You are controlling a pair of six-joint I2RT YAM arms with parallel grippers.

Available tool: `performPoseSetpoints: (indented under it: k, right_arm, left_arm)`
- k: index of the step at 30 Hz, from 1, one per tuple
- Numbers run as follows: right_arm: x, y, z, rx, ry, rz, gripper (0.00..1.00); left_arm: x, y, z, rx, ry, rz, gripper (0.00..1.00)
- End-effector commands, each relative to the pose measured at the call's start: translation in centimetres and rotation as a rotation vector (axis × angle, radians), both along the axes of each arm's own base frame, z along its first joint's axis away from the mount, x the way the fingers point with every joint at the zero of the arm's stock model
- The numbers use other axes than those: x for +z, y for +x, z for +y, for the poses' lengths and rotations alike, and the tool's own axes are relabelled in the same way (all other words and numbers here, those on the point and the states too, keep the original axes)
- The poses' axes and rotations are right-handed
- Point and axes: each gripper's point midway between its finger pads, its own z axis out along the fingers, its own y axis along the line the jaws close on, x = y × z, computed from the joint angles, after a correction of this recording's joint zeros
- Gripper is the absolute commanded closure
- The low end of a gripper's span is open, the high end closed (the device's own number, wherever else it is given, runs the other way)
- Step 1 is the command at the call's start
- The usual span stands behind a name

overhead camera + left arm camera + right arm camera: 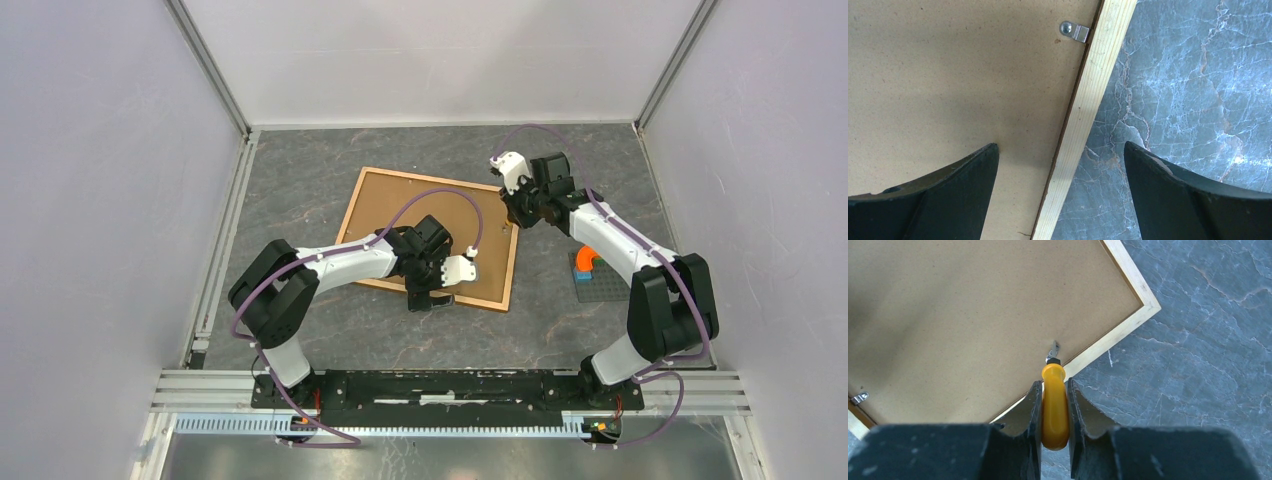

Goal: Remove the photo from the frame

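Observation:
The frame (pixel 395 210) lies face down on the grey marble table, its brown fibreboard back (pixel 948 75) up. The photo is hidden under that back. My left gripper (pixel 1060 147) hangs open over the frame's near right side; one jaw is above the back and the other above the table, with the pale wood moulding (pixel 1088 100) between them. My right gripper (pixel 1054 384) is shut on a yellow-handled tool (pixel 1054 412). The tool's metal tip (pixel 1052 352) rests at a clip just inside the moulding near the frame's corner (pixel 1148 305).
A silver turn clip (pixel 1074 31) sits by the moulding ahead of the left gripper, and another (pixel 859 398) on a further side. A small grey baseplate (pixel 600 288) with orange and blue pieces lies right of the frame. White walls enclose the table on three sides.

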Motion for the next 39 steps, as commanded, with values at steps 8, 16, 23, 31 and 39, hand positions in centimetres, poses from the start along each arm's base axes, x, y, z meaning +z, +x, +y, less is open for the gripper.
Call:
performPoseSetpoints:
  k: [8,16,23,31,39]
  right_arm:
    - [1.6,0.8,-1.3,-0.055,-0.026,-0.072,1.0]
    - [3.1,1.6,-1.4,-0.072,-0.023,-0.111,1.0]
    - [1.2,0.4,-1.2,-0.04,-0.033,-0.035,1.0]
    - [-0.1,-0.6,-0.4,-0.021,0.0,0.015,1.0]
    - [-0.6,-1.3,1.4,0.028,0.036,0.048,1.0]
  left_arm:
    - [-0.1,-0.2,0.0,0.037,0.005,0.028,0.0]
    - [-0.1,-0.2,-0.1,0.039,0.001,0.032,0.0]
    - [0.0,-0.2,-0.2,0.041,-0.001,0.033,0.0]
    - [-0.1,-0.3,0.0,0.045,0.001,0.037,0.0]
    - [-0.1,-0.3,0.1,0.044,0.005,0.033,0.0]
